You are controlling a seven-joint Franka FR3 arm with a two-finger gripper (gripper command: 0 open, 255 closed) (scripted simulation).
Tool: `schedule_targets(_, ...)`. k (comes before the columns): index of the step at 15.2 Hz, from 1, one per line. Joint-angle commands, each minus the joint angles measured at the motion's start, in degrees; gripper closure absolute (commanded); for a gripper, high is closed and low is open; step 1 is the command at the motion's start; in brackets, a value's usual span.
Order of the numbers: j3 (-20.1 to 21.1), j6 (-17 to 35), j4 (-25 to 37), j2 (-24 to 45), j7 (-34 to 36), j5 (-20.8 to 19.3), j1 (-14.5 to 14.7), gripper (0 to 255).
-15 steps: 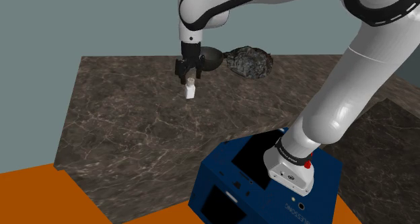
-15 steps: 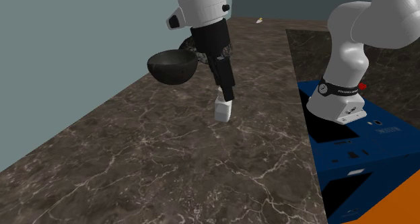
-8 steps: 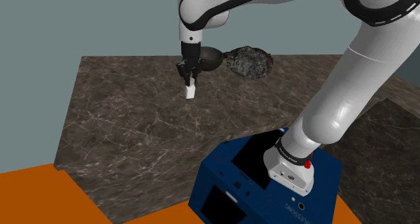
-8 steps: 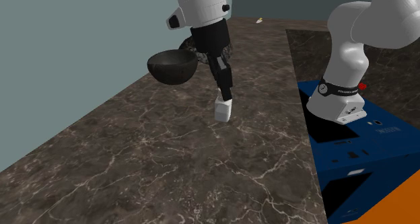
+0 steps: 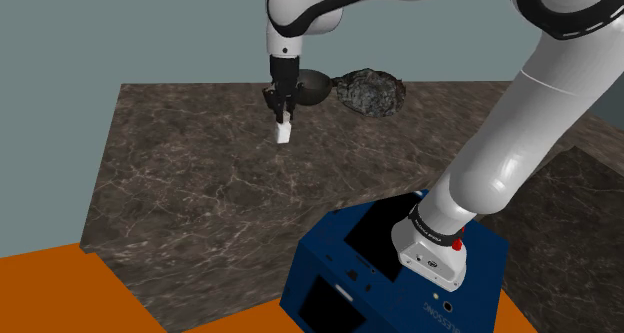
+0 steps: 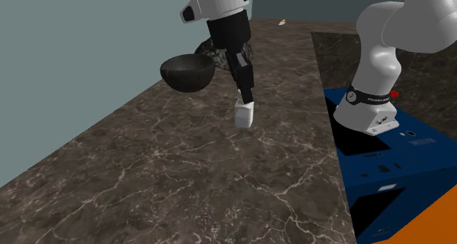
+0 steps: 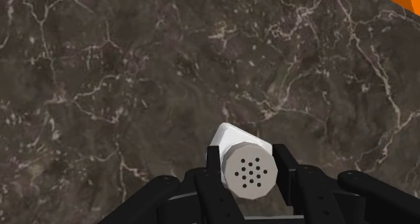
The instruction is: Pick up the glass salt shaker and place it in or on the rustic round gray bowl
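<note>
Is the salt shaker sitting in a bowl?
No, the gripper clasps the shaker over the counter, apart from the smooth dark bowl and the rough grey bowl.

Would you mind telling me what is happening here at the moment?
The black tool of the white arm is shut on a small white salt shaker, clasping it at its cap end close to the marbled counter. The shaker has not yet reached a bowl: a dark smooth bowl and a rough grey bowl sit farther back on the counter.

Dim, flat, even light thru all views; white arm (image 5: 520,131) lit brightest
</note>
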Motion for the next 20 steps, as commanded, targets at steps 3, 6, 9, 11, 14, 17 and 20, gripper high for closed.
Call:
schedule_targets(3, 0.0, -2.9, 1.8, -1.1, 0.3, 0.0, 0.0, 255)
schedule_targets(6, -0.1, -5.1, 3.2, -1.9, 0.4, 0.1, -0.1, 255)
schedule_targets(9, -0.1, -7.3, 4.7, -2.6, 0.6, 0.1, -0.1, 255)
schedule_targets(11, -0.1, -8.8, 5.8, -3.1, 0.7, 0.1, -0.2, 255)
schedule_targets(14, -0.2, -11.0, 7.4, -3.6, 0.9, 0.1, -0.2, 255)
schedule_targets(17, -0.2, -13.2, 9.3, -4.1, 1.1, 0.1, -0.2, 255)
schedule_targets(20, -0.2, -15.5, 11.2, -4.4, 1.3, 0.1, -0.3, 255)
